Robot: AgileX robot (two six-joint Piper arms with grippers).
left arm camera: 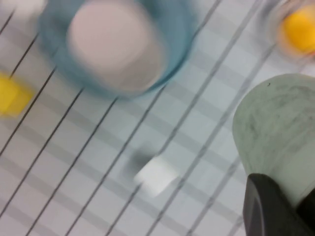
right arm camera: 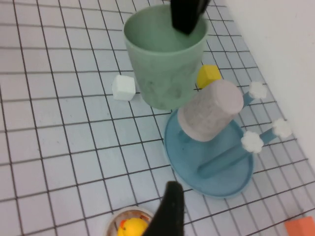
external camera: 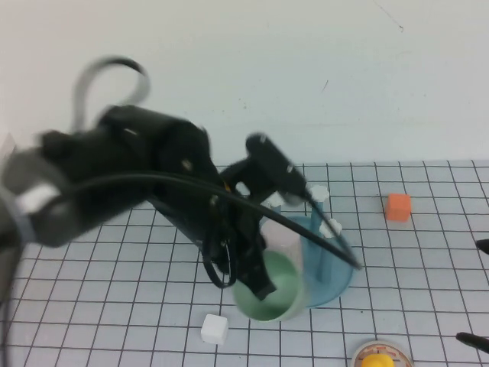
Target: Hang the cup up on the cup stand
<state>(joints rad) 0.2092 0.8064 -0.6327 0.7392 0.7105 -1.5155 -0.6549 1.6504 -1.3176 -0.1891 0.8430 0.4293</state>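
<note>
left gripper [external camera: 260, 279] pinches the cup [external camera: 269, 292] rim beside the cup stand [external camera: 336, 279] (pink cup [external camera: 281, 235] already on it); right gripper [external camera: 477, 294] spread wide at the table's right edge.

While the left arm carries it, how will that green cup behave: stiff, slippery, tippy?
The cup looks like rigid, thin plastic, probably light. The left gripper pinches only its rim, so it may swivel. Its smooth taper could slip. The right gripper waits open, table's right edge.
</note>
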